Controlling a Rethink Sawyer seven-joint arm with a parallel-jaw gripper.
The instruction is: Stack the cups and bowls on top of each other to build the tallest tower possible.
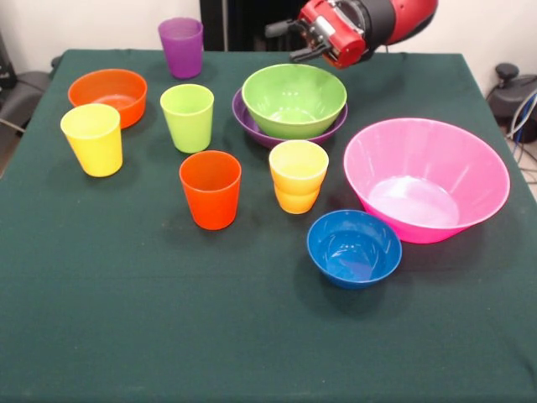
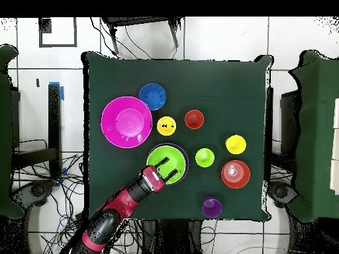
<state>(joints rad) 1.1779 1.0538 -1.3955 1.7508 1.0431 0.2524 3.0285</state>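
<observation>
The lime green bowl [image 1: 294, 99] sits nested in the purple bowl [image 1: 249, 120] at the table's far middle. My gripper [image 1: 290, 42] hovers open and empty just above the green bowl's far rim; the overhead view shows it [image 2: 171, 174] over the green bowl [image 2: 165, 159]. Standing upright and apart are the purple cup [image 1: 181, 46], lime green cup [image 1: 188, 117], yellow cup [image 1: 92, 138], orange-red cup [image 1: 211, 189] and yellow-orange cup [image 1: 298, 175]. The orange bowl [image 1: 108, 95], the large pink bowl [image 1: 426, 178] and the blue bowl [image 1: 353, 248] rest singly on the cloth.
A dark green cloth [image 1: 126, 319] covers the table. The near half holds the blue bowl, most of the large pink bowl, and the orange-red and yellow-orange cups. Chairs and cables lie around the table [image 2: 291, 192].
</observation>
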